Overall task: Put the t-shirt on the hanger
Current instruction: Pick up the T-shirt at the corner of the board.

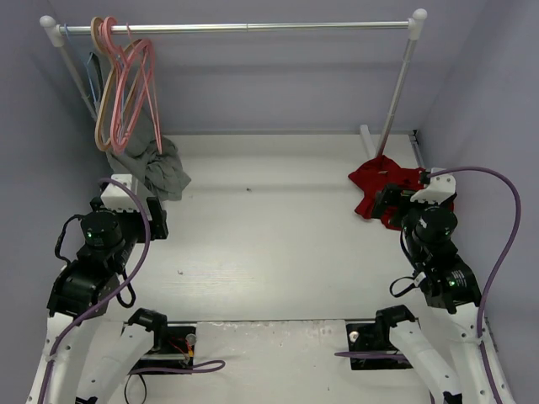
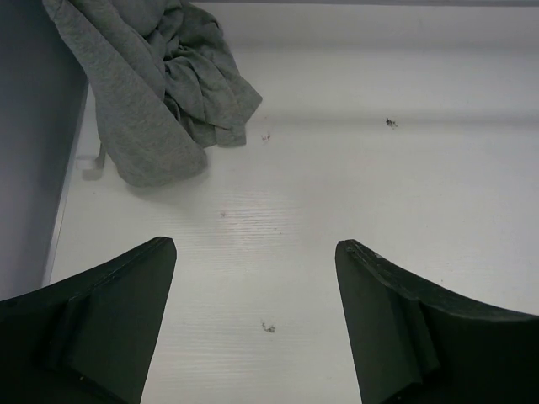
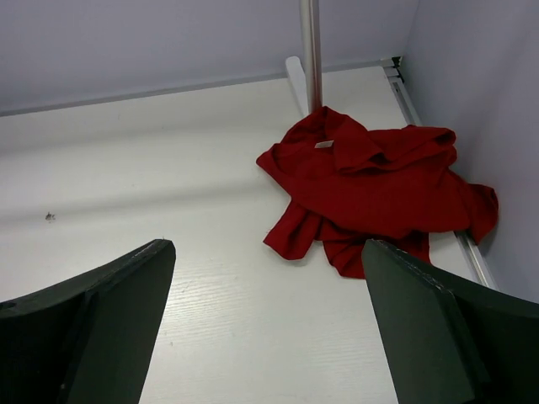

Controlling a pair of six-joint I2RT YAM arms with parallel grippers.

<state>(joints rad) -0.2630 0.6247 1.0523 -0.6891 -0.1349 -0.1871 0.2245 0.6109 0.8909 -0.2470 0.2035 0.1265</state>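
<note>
pink hanger [image 1: 110, 35] hangs on the rail [image 1: 253, 27] up at 11 o'clock, so it's waiting for cloth. left pincer [image 2: 255, 252] is spread wide, nothing in it, over bare desk [image 2: 354, 194]. right pincer [image 3: 268, 252] gapes too, aimed at the red t-shirt [image 3: 370, 181] crumpled at 2 o'clock, probably lining up a grab

No writing, brand, number or sign could be read anywhere. The t-shirt [image 3: 370, 181] bore a small white neck label [image 3: 324, 144], too small to show any lettering.
</note>
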